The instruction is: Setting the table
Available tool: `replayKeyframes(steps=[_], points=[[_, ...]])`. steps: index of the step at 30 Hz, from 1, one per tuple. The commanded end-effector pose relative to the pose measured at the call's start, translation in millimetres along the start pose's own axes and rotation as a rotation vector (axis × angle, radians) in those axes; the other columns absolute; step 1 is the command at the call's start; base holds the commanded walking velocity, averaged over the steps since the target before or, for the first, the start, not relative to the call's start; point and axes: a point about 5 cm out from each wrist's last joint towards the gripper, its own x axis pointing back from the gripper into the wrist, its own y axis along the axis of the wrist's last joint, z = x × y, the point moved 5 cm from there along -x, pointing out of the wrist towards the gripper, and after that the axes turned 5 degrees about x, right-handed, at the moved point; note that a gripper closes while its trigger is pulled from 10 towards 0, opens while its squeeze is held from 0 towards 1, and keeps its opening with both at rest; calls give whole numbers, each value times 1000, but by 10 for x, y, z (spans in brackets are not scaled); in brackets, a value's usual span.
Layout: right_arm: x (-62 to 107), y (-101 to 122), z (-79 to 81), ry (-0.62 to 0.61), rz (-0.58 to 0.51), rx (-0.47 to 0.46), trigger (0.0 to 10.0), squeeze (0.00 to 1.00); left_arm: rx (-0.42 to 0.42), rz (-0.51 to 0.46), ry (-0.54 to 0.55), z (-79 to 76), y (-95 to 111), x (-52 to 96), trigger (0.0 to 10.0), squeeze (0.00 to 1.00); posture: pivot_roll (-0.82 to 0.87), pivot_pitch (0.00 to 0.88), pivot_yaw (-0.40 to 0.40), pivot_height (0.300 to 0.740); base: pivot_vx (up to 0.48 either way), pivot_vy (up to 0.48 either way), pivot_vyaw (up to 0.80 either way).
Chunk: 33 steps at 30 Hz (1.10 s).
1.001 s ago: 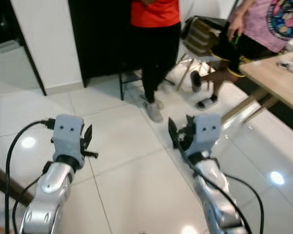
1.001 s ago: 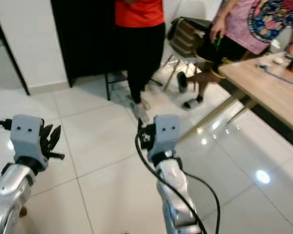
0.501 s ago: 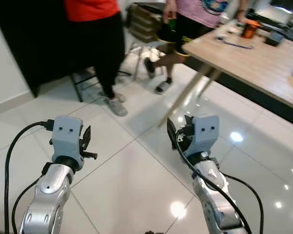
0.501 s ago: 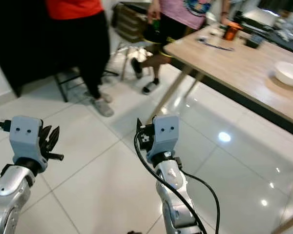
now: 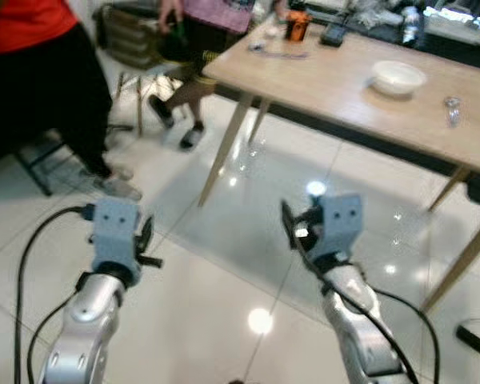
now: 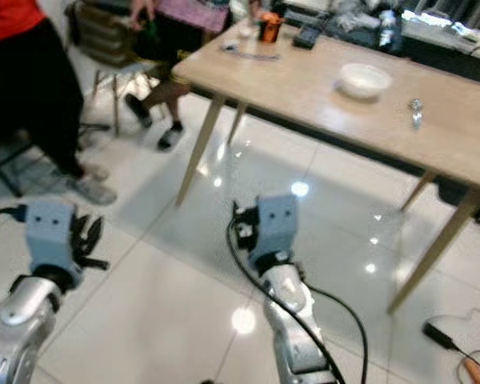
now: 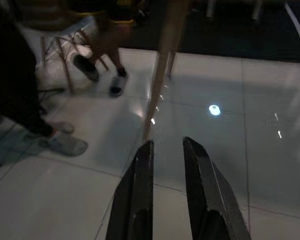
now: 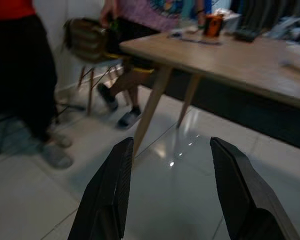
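Two empty hands, left (image 7: 165, 155) narrowly parted, right (image 8: 172, 165) wide, over glossy tiles (image 5: 200, 320) near wooden table (image 5: 336, 88)

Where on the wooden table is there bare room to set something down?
The table is bare along its near edge and left corner, before the white bowl and the small metal piece, and between them. The far edge is crowded around the orange cup.

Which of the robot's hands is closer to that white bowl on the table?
The right hand. It hangs over the floor just short of the table, below the white bowl. The left hand is farther off to the left, nearer the standing person.
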Motion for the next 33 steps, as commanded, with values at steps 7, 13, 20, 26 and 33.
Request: replayKeyframes(steps=[7,13,20,26,33], points=[[93,-253,-94,-21,71,49,10000,0,-117,21,-35,-34,-208,-96,10000,0,-14,35,27,740,0,0,-788],[112,-258,-141,-35,65,67,10000,0,-130,-18,-85,-149,-135,-138,10000,0,-21,37,39,740,0,0,-788],[106,-213,-85,-21,47,65,10000,0,-120,-50,-80,-120,-84,-88,10000,0,-33,57,42,740,0,0,-791],[88,-138,-91,-38,10,82,10000,0,-135,-74,-144,-234,3,-94,10000,0,-34,63,91,740,0,0,-800],[99,-70,-113,-83,-17,94,10000,0,-147,-108,-193,-293,156,-185,10000,0,-47,63,112,740,0,0,-800]])
